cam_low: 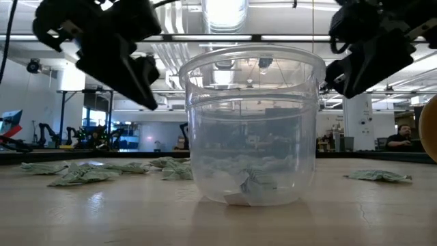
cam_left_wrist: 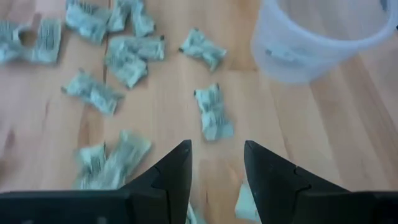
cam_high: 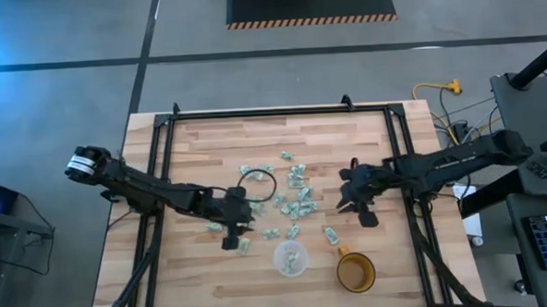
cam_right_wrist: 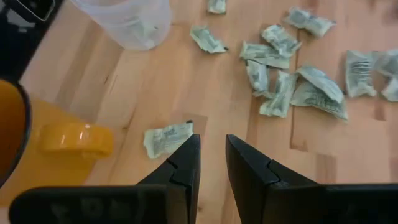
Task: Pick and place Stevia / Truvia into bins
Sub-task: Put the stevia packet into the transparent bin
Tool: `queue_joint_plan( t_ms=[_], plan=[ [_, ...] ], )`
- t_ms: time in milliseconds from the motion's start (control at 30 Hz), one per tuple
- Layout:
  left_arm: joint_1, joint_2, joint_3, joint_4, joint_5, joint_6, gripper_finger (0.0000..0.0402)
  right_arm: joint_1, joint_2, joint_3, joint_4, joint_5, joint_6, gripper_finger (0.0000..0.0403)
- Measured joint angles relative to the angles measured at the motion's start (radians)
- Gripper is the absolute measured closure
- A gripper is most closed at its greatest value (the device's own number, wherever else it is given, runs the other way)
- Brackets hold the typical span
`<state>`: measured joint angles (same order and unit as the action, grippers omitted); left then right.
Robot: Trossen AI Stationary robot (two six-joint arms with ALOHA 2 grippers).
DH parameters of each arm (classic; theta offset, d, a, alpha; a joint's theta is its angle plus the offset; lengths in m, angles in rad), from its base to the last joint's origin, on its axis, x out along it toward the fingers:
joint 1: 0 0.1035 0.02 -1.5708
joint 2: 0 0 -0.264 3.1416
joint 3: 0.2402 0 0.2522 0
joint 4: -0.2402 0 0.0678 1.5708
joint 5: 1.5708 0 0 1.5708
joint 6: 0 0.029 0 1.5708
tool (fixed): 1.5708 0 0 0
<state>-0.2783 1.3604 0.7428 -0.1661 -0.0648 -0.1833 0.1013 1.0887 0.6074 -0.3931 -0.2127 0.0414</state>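
Currently the sachets [cam_high: 294, 201] lie scattered mid-table, at 12 o'clock from the clear cup [cam_high: 290, 258] — a few already sit inside it. Left gripper [cam_high: 237, 236] hovers at the cup's 10 o'clock, fingers apart, nothing held. Right gripper [cam_high: 361, 211] hangs at its 2 o'clock, fingers narrowly apart, empty. Amber mug [cam_high: 355, 272] stands at the cup's 4 o'clock.

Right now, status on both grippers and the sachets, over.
Left gripper open, empty, over sachets near cup. Right gripper open, empty, beside a loose sachet. Cup holds a few sachets. Orange mug beside cup, not blocking.
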Motion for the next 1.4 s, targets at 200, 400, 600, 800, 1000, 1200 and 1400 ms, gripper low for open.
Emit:
queue_joint_plan(
  t_ms=[200, 400, 600, 800, 1000, 1200, 1400],
  plan=[
    [-0.001, -0.107, -0.105, 0.012, -0.051, -0.072, 0.0272, 0.011, 0.197, 0.089, -0.032, -0.017, 0.005, 0.0335],
    [-0.003, -0.178, -0.172, 0.06, -0.079, -0.099, 0.0272, 0.022, 0.347, 0.164, -0.069, -0.109, -0.021, 0.0335],
    [-0.003, -0.204, -0.187, 0.057, -0.097, -0.101, 0.0272, 0.061, 0.458, 0.195, -0.064, -0.114, -0.082, 0.0335],
    [-0.003, -0.201, -0.186, 0.087, -0.099, -0.099, 0.0272, 0.072, 0.5, 0.195, -0.064, -0.114, -0.089, 0.0332],
    [-0.003, -0.201, -0.186, 0.089, -0.099, -0.099, 0.0272, 0.075, 0.497, 0.193, -0.036, -0.113, -0.1, 0.0308],
    [-0.003, -0.201, -0.186, 0.097, -0.102, -0.098, 0.0272, 0.087, 0.538, 0.191, -0.01, -0.11, -0.116, 0.027],
    [-0.003, -0.201, -0.186, 0.099, -0.107, -0.098, 0.0272, 0.087, 0.575, 0.204, -0.008, -0.113, -0.097, 0.0241]
  ],
)
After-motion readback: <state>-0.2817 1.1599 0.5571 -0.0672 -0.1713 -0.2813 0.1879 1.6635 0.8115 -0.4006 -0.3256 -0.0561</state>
